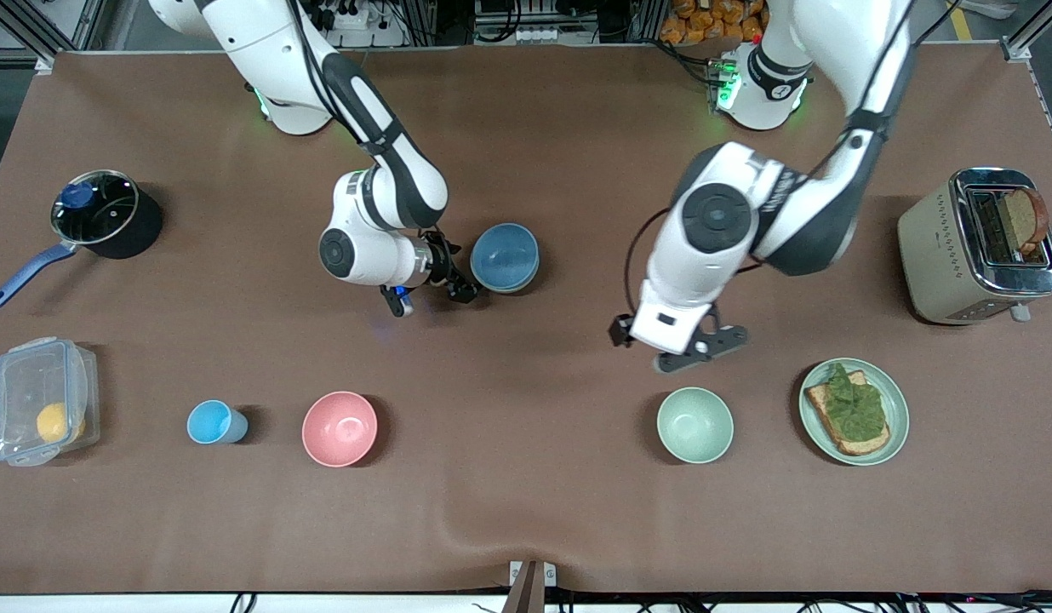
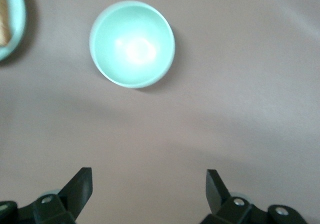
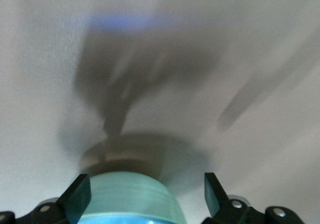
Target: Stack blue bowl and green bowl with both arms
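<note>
blue bowl (image 1: 505,256) nested in green bowl (image 1: 526,277)

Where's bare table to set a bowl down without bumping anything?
The widest bare patch lies between the pink bowl and the mint-green bowl. Crowded: around the blue bowl, where the right gripper sits, and by the toast plate.

Pot (image 1: 96,211), toaster (image 1: 973,247), pink bowl (image 1: 340,429), cup (image 1: 213,422)

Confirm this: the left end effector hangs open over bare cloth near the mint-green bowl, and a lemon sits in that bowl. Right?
One error: the mint-green bowl is empty, as the left wrist view shows. The rest holds: the left end effector hangs open over bare cloth near it.
</note>
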`<act>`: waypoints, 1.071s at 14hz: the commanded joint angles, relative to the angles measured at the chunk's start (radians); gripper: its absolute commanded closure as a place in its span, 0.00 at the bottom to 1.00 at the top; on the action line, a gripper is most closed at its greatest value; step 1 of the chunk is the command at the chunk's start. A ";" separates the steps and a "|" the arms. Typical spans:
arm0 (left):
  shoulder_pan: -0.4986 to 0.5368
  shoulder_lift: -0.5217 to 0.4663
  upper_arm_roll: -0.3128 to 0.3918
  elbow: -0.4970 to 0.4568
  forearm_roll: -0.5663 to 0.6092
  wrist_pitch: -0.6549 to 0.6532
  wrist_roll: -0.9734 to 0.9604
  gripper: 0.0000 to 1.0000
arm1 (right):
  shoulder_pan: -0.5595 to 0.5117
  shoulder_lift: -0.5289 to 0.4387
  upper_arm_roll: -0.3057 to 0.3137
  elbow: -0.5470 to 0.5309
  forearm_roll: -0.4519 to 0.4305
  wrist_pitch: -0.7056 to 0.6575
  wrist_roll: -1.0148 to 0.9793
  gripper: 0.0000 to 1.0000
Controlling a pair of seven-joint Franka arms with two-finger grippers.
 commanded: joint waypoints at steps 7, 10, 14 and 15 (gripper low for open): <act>0.118 -0.212 -0.015 -0.030 -0.010 -0.263 0.233 0.00 | -0.023 -0.142 -0.177 -0.046 -0.183 -0.318 -0.103 0.00; 0.172 -0.240 -0.012 -0.027 -0.036 -0.292 0.355 0.00 | -0.020 -0.160 -0.288 -0.003 -0.223 -0.501 -0.186 0.00; 0.279 -0.301 -0.015 -0.053 -0.061 -0.294 0.462 0.00 | -0.042 -0.186 -0.314 0.043 -0.420 -0.603 -0.203 0.00; 0.296 -0.330 -0.003 -0.065 -0.096 -0.295 0.535 0.00 | -0.077 -0.203 -0.308 0.060 -0.448 -0.624 -0.220 0.00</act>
